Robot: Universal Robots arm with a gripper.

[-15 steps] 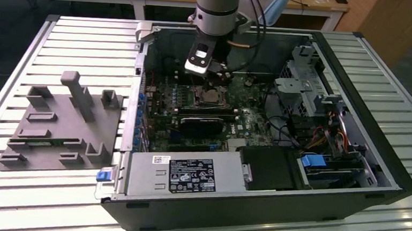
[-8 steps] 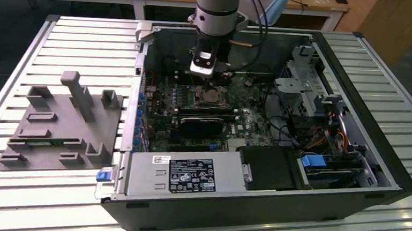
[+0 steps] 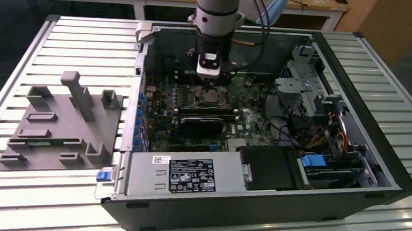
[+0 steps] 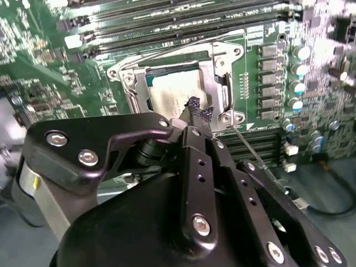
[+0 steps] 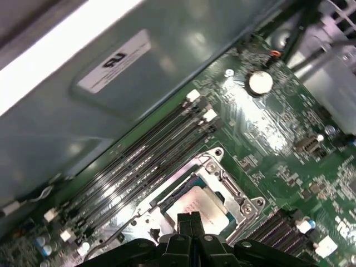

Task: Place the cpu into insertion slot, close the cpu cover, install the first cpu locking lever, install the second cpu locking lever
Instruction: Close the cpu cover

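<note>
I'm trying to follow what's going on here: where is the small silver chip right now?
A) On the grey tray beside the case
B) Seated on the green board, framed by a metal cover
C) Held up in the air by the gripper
B: in the second wrist view the cpu lies flat on the board within the cover, and the gripper holds no chip.

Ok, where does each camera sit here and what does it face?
Exterior view: off the arm, above the open computer case, looking down into it; shows the arm and claw.
Second wrist view: on the arm, looking past the claw at the cpu within the cpu cover.
First wrist view: on the arm, facing the cpu and memory slots; claw tips show.
Both wrist views share cpu and claw.
</note>
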